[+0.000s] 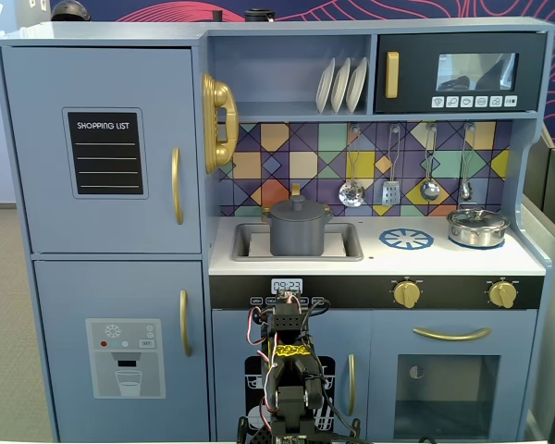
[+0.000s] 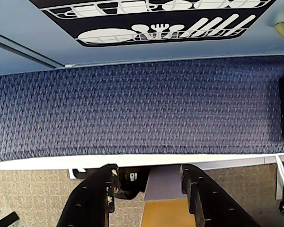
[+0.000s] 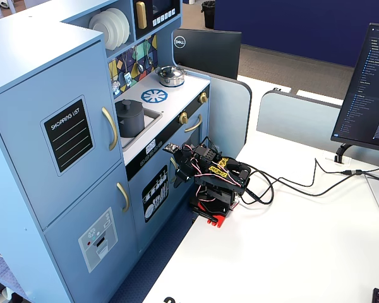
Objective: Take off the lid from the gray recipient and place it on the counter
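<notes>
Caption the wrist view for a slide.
Open gripper hanging above blue carpet, facing the toy kitchen's dishwasher door.

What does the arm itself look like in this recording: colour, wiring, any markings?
The arm is black plastic on a red base, with red, white and black servo wires looped along its joints and a yellow tag near the top. The end effector has two blocky black fingers dotted with small holes. Black cables trail off across the white table.
</notes>
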Action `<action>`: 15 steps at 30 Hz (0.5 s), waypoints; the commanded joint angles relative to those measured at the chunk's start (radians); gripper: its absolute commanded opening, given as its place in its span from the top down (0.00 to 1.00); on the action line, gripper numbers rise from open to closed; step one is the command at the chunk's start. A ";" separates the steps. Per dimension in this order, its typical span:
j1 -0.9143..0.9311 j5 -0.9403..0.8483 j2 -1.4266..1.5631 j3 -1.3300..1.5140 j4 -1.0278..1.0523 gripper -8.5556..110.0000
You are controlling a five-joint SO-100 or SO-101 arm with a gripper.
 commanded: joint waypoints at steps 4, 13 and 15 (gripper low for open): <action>0.072 0.029 -0.006 0.018 0.166 0.93; 0.071 0.028 -0.006 0.018 0.166 0.93; 0.066 0.028 -0.006 0.017 0.166 0.93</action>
